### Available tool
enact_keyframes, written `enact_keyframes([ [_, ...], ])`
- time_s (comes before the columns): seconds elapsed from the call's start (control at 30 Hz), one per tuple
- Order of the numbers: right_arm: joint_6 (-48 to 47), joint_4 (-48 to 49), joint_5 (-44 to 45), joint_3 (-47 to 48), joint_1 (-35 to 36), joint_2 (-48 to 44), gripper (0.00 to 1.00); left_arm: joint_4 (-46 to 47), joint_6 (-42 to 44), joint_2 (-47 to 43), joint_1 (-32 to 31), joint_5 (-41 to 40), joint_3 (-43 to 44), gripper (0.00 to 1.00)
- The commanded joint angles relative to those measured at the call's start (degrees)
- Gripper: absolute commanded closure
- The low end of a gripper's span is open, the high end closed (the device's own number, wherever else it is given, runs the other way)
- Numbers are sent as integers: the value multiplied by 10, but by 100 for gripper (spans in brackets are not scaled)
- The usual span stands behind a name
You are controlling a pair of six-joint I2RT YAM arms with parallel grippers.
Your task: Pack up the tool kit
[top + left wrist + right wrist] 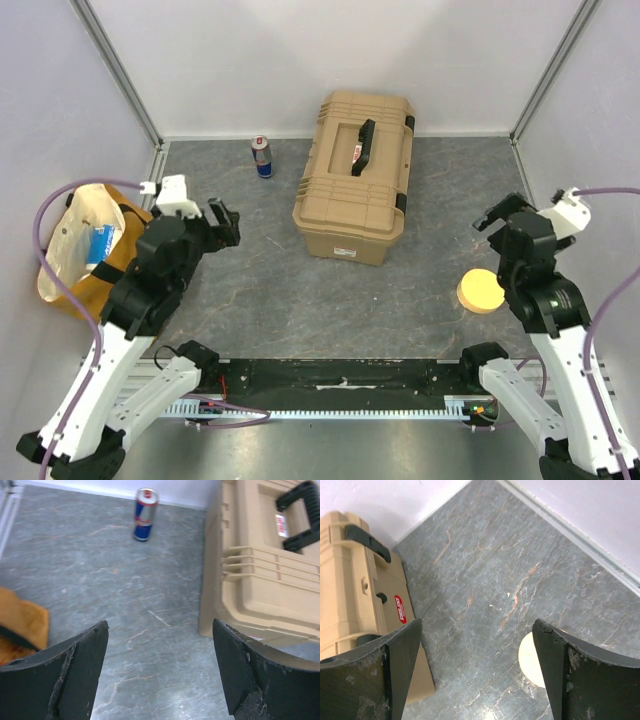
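— Since nothing is held at present, how are the grippers set?

— Both are spread wide and empty. The left gripper [226, 222] and the right gripper [497, 215] are poised above the desk [300, 300], one to each side.

— Where is the toolbox found from there?

— The toolbox [352, 180] is set on the desk between the two and further back, with its lid down, and it is touched by neither. In the left wrist view its tan corner is seen ahead and to the right. In the right wrist view it is seen ahead and to the left. No loose tools are seen anywhere.

— How is it expected to handle?

— It is judged stiff, smooth-sided and fairly heavy, and too broad to be spanned by one gripper. The black handle [364, 147] on the lid is taken as the surest hold for lifting. The black latches [409, 122] along its right-hand side are judged small enough to be pinched. Slipping is to be expected on the bare plastic walls.
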Motion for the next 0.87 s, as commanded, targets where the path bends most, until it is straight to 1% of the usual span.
enact_keyframes([
  [0.0,24,-67,68,49,-1,-42,2,-28,-20,-64,0,-99,-48,11],
  [0.17,37,-93,89,64,-1,-95,2,-45,-25,-106,0,-101,-70,11],
  [0.37,28,-98,80,46,-1,-126,2,-52,-23,-111,0,-100,-70,11],
  [0.7,34,-98,91,39,-1,-125,2,-51,-29,-103,1,-103,-63,11],
  [0.83,30,-87,81,32,-1,-118,2,-50,-29,-94,-1,-101,-61,10],
])
